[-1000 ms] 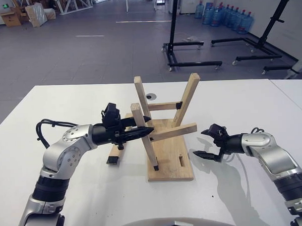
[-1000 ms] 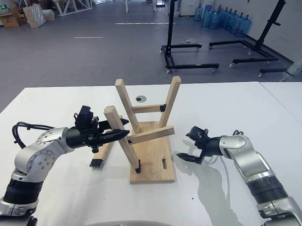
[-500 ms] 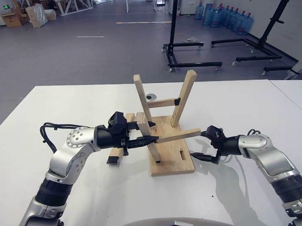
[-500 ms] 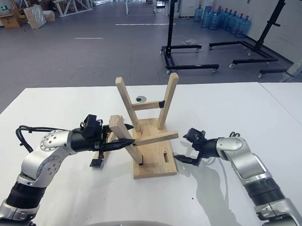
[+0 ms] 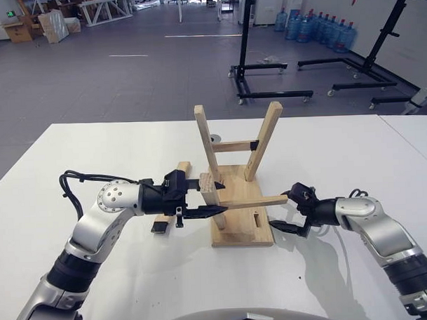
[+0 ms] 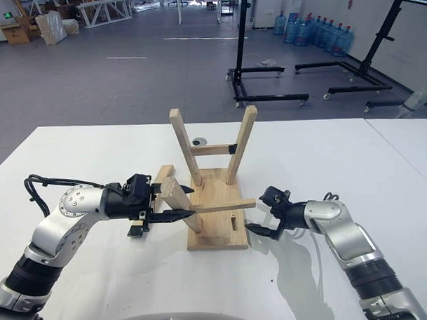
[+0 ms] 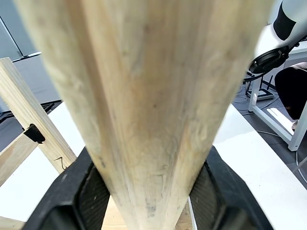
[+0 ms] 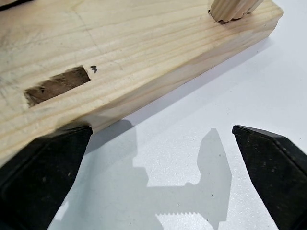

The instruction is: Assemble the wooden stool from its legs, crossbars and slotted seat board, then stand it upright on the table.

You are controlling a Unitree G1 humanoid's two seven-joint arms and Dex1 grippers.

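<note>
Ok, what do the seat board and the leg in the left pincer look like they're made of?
The seat board: pale solid wood, apparently unfinished; matte, grain lines on face and edge, rough-cut slot. The leg in the left pincer: the same pale wood, likely pine, bare and matte, with long straight grain and no sheen.
</note>
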